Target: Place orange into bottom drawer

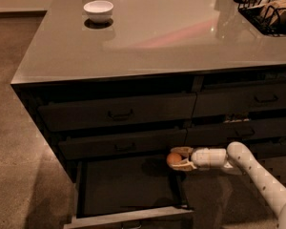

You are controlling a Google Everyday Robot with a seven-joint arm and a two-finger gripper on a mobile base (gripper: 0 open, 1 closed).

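The orange point(173, 159) is small and round, held between the fingers of my gripper point(178, 158). My gripper is shut on it and hovers over the right edge of the open bottom drawer point(128, 185). The white arm reaches in from the lower right. The drawer is pulled out, with a dark flat floor and a paler front rim point(128, 217). The orange is above the drawer floor, not resting on it.
Two shut dark drawer fronts point(117, 114) with bar handles sit above the open drawer; more drawers point(248, 99) are to the right. A white bowl point(98, 10) stands on the grey counter top. A black wire basket point(271, 8) is at the counter's far right.
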